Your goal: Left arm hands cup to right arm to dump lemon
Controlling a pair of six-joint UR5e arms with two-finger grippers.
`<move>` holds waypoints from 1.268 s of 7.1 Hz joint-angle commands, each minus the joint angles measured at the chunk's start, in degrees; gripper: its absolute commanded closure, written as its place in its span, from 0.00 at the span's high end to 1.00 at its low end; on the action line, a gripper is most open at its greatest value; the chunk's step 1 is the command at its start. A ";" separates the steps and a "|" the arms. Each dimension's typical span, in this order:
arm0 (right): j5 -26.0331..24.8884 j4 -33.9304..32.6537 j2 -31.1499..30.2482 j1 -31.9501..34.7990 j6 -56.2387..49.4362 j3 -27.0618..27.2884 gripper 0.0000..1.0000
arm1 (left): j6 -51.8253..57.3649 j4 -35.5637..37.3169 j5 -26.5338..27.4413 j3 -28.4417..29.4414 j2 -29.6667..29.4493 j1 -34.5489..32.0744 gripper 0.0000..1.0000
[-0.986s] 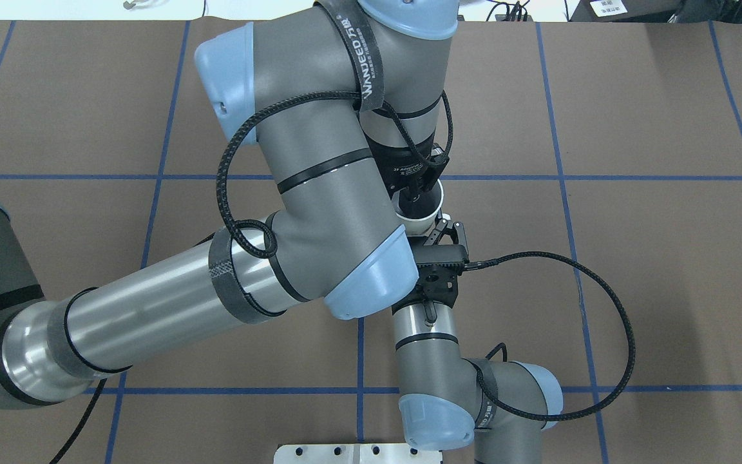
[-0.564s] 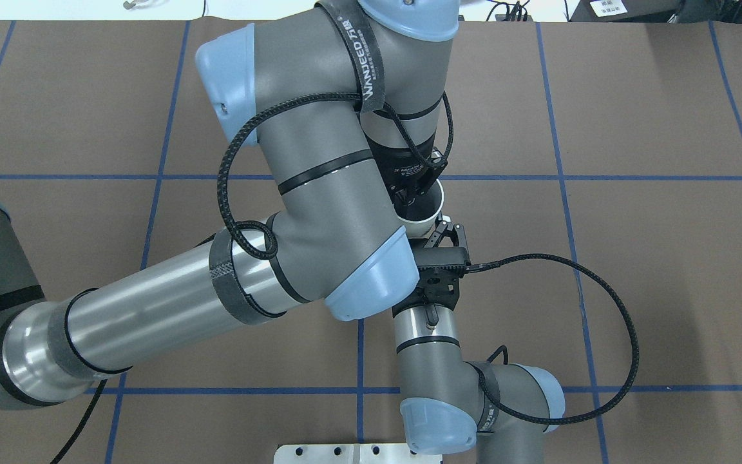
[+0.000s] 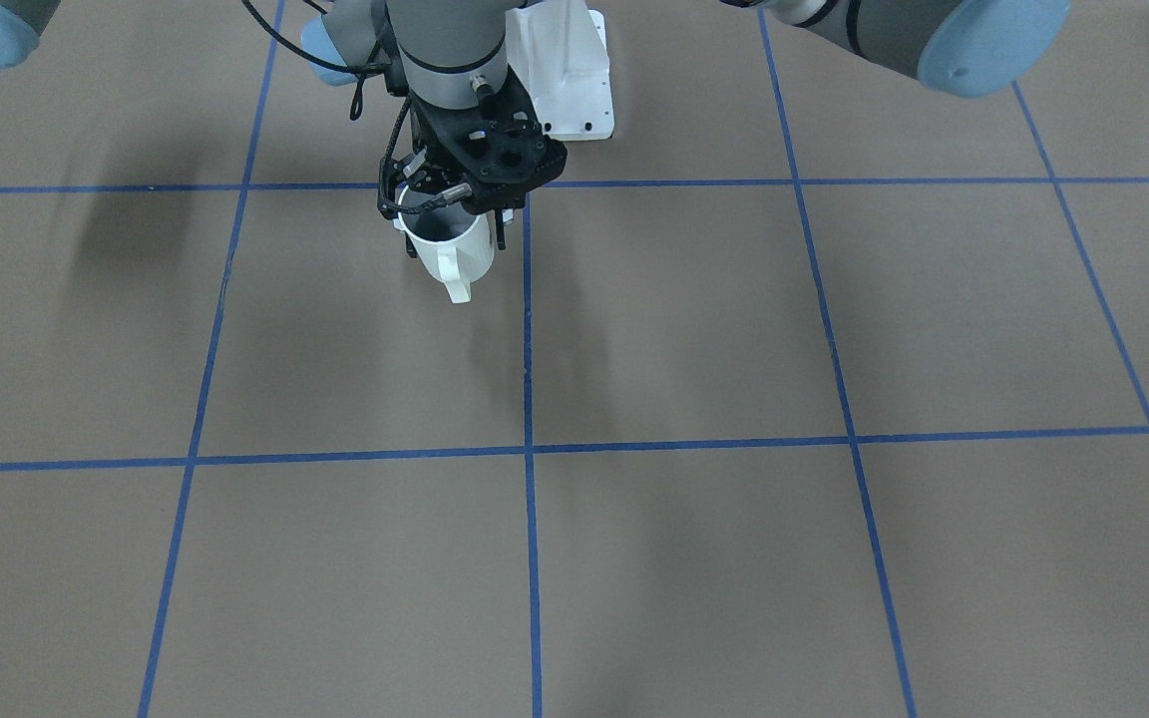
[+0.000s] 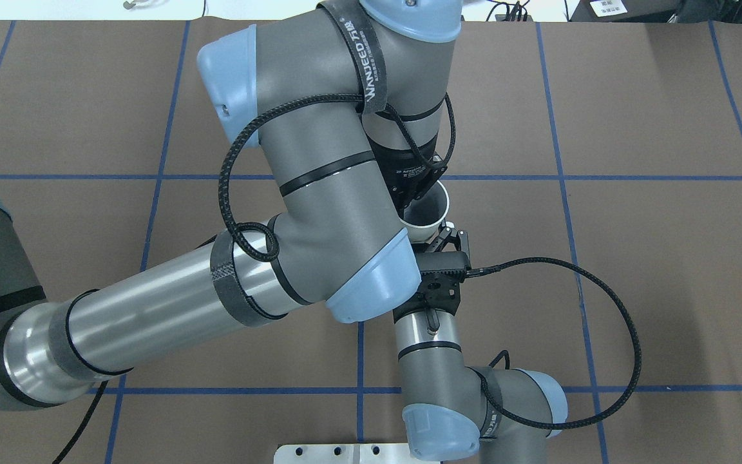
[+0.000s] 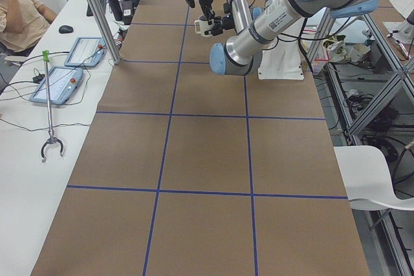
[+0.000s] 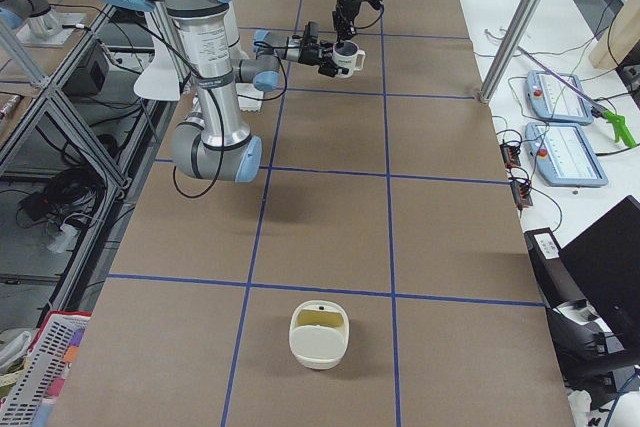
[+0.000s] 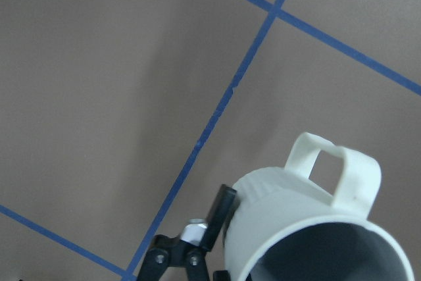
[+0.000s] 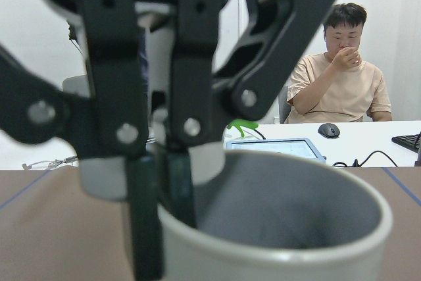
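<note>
The off-white cup point(image 4: 432, 209) hangs upright above the table, its handle point(image 3: 457, 284) pointing away from the robot. My left gripper point(image 4: 417, 190) comes down from above. In the right wrist view it point(image 8: 161, 195) is shut on the rim, one finger inside and one outside. My right gripper point(image 3: 447, 214) reaches in level from the robot's side. Its fingers flank the cup's body, and one finger point(image 7: 220, 210) lies against the wall. The cup's greyish inside point(image 8: 283, 208) shows no lemon; the lemon is in no view.
A cream container point(image 6: 320, 335) with a yellowish inside stands on the brown table point(image 3: 684, 329) toward the end on my right. An operator point(image 8: 335, 77) sits behind the side desk, which holds tablets point(image 5: 61, 82). The white base plate point(image 3: 565, 70) lies behind the cup.
The cup has shifted slightly right in the overhead view and more of its mouth shows. The left finger covers less of the opening. The right arm has shifted slightly toward the robot's base.
</note>
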 commanded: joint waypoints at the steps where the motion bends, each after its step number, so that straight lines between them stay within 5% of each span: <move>1: 0.02 0.00 -1.52 -1.65 -0.09 -1.74 1.00 | 0.00 -0.01 -0.03 -0.73 -0.10 -0.16 0.00; 4: 5.34 0.70 -3.63 -0.70 -0.17 -1.76 1.00 | 0.44 0.08 -0.03 -7.66 0.68 -3.22 0.00; 7: 26.68 3.86 -14.51 9.46 -11.75 8.51 1.00 | 12.61 0.08 -0.03 -27.64 22.30 -5.25 0.00; 9: 53.51 6.39 -21.61 24.10 -15.88 13.00 1.00 | 22.64 -4.89 -0.03 -32.89 37.27 -7.79 0.00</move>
